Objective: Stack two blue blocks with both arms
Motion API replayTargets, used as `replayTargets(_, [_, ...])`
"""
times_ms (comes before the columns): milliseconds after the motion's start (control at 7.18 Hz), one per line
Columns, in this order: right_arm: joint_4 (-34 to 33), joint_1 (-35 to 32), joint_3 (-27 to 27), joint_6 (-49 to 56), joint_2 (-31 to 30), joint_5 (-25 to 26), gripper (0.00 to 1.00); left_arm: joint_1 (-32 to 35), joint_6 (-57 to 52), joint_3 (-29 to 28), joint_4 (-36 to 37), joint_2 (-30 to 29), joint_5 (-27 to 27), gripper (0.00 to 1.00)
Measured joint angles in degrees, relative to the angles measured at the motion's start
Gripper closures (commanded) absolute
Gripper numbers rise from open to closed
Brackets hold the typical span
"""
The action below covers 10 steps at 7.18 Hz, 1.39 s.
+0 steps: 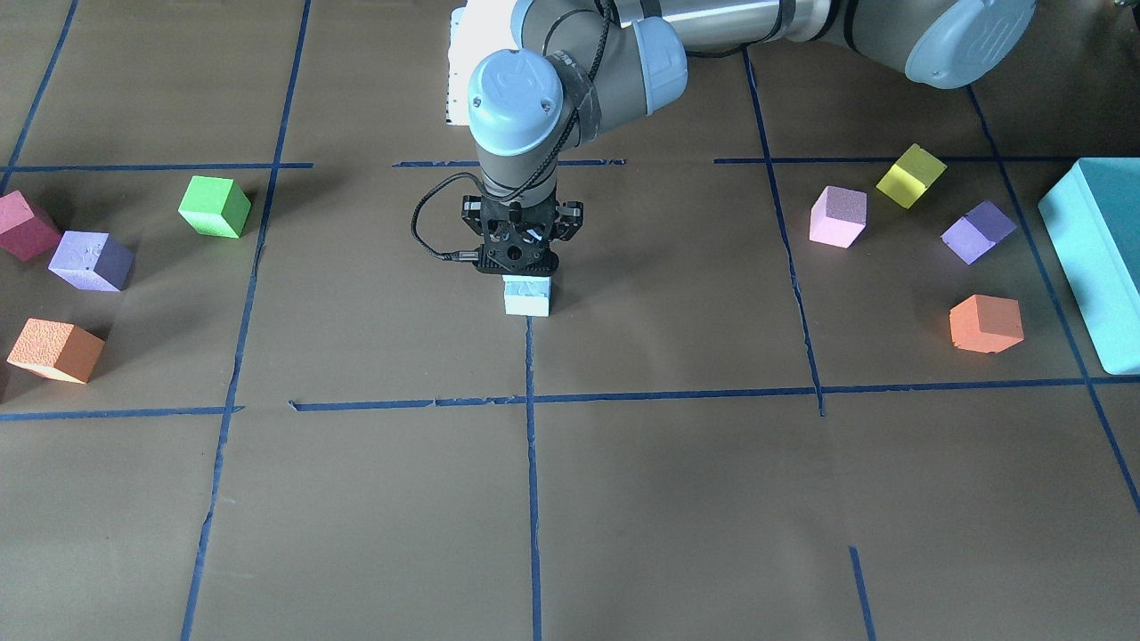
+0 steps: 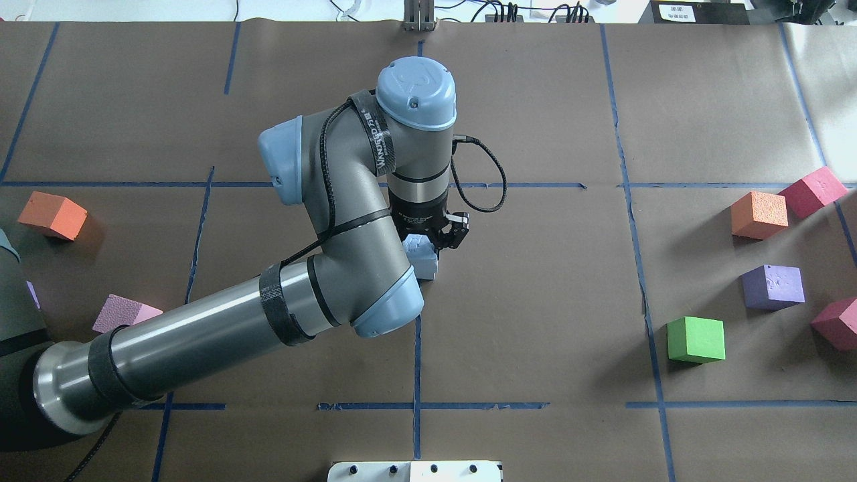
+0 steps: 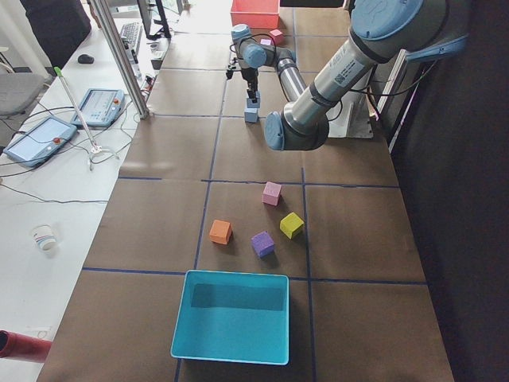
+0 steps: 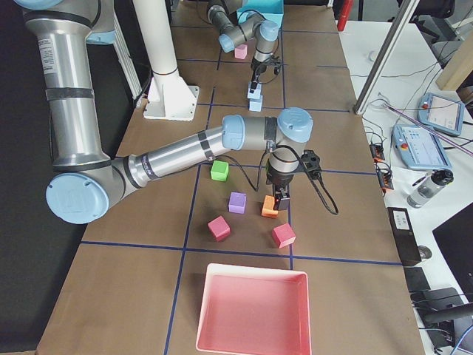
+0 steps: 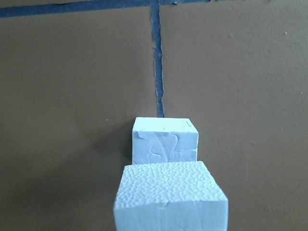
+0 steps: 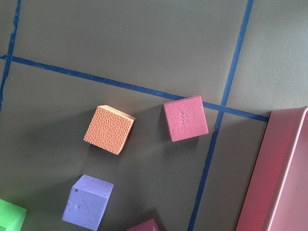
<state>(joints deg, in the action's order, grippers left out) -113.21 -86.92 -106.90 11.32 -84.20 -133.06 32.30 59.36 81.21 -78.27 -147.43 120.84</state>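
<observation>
My left gripper (image 1: 524, 267) points straight down at the table's middle and is shut on a pale blue block (image 5: 171, 199). It holds that block just over the second blue block (image 5: 165, 139), which sits on a blue tape line. I cannot tell whether the two touch. Both show one above the other in the exterior left view, the held one (image 3: 253, 101) over the lower one (image 3: 251, 116). My right gripper (image 4: 281, 198) shows only in the exterior right view, hanging by an orange cube (image 4: 270, 207). I cannot tell if it is open or shut.
Orange (image 6: 109, 130), pink (image 6: 185, 118), purple (image 6: 87, 202) and green (image 2: 696, 339) cubes lie on my right beside a pink tray (image 6: 279, 173). More cubes (image 1: 838, 216) and a turquoise bin (image 1: 1095, 258) lie on my left.
</observation>
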Motion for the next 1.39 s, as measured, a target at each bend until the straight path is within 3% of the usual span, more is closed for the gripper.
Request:
replayTargets(418, [0.0,0.0,0.0,-0.1,0.1,0.0,0.00,0.0,-0.2,-0.7,-0.8,0.0,-0.4,0.92])
replayTargets(975, [0.0,-0.1,0.0,-0.1,0.3,0.0,0.00,0.0,-0.2,-0.7,-0.9,0.0,-0.5,0.50])
replayTargets(1392, [0.0,-0.1,-0.1,-0.1,0.4,0.1,0.00,0.0,-0.1,-0.8,-0.9,0.1,-0.7,0.33])
